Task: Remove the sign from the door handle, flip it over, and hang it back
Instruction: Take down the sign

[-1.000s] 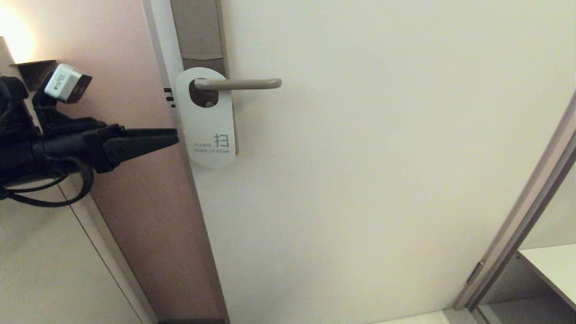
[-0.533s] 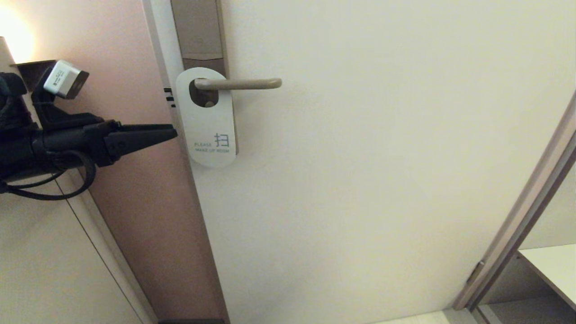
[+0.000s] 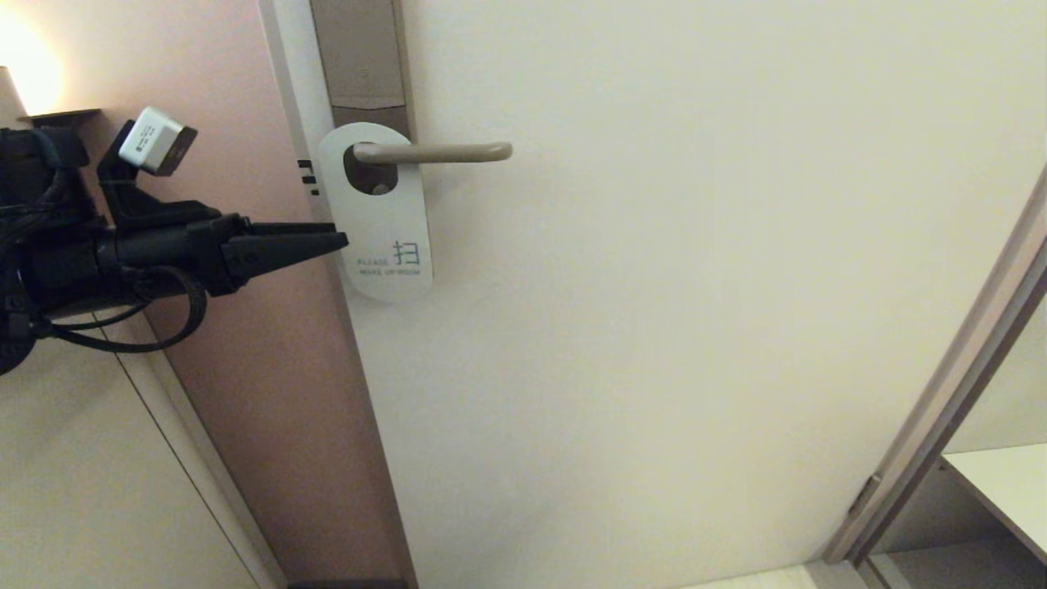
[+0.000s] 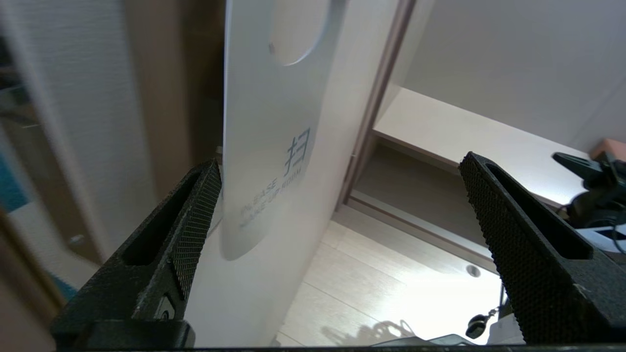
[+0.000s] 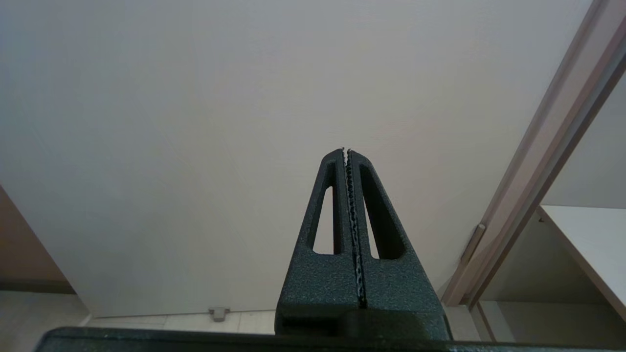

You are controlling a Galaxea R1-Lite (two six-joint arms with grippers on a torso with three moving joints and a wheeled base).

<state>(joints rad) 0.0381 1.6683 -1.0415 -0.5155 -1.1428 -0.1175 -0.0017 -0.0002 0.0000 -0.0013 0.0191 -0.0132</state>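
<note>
The sign (image 3: 378, 217) hangs by its oval hole on the door handle (image 3: 433, 152), white face out with blue "MAKE UP ROOM" lettering. The handle is a slim beige lever on a tall brownish-grey backplate (image 3: 360, 57). My left gripper (image 3: 343, 240) is open, its tips at the sign's lower left edge. In the left wrist view the sign (image 4: 264, 146) stands just inside one finger, with the jaws wide apart around it (image 4: 340, 166). My right gripper (image 5: 346, 149) is shut and empty, facing the bare door, and is out of the head view.
The white door (image 3: 695, 286) fills the middle. Its edge with a pinkish wall (image 3: 237, 327) lies left of the sign. A door frame (image 3: 941, 409) and a white shelf (image 3: 1006, 483) stand at the lower right.
My left gripper has moved right toward the sign, and its tips now reach the sign's left edge. The sign's lower end has shifted slightly.
</note>
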